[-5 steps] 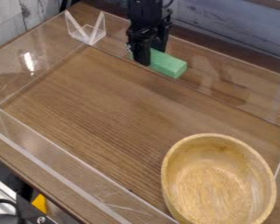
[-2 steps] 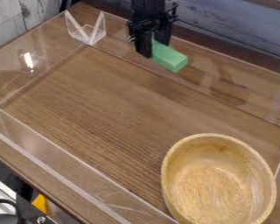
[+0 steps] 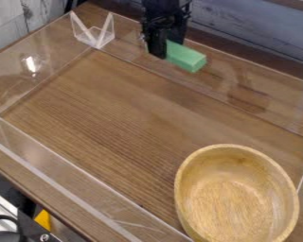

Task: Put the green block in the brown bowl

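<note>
Your brown bowl (image 3: 238,197) sits unmoved at the near right of the wooden tabletop (image 3: 116,123), its lower edge cut off. At the far end, your gripper (image 3: 159,47) has risen slightly since a second ago, fingers clamped on the green block (image 3: 185,57), whose left end they hide.
</note>
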You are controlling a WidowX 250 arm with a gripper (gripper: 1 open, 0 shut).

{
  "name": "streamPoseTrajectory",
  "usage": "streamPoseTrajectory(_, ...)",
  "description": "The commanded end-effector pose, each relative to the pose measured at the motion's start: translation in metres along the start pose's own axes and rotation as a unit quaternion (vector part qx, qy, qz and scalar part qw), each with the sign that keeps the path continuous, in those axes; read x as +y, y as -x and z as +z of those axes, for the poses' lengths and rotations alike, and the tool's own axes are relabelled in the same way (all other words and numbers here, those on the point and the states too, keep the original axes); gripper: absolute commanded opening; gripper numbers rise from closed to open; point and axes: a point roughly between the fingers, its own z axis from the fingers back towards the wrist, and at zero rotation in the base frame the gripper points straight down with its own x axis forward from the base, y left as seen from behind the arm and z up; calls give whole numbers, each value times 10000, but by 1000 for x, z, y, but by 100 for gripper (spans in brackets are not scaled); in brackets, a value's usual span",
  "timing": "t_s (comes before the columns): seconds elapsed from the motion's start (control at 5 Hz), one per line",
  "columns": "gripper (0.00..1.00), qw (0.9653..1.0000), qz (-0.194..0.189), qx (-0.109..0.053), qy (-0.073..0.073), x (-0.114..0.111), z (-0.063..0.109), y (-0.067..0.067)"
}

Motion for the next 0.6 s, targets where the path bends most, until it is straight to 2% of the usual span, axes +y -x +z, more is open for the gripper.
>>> streamPoseTrajectory(0.0,0,9992,18,-119,373,0,19,-16)
streamPoseTrajectory(0.4,0,9978,-590,-51,305,9,34,-31)
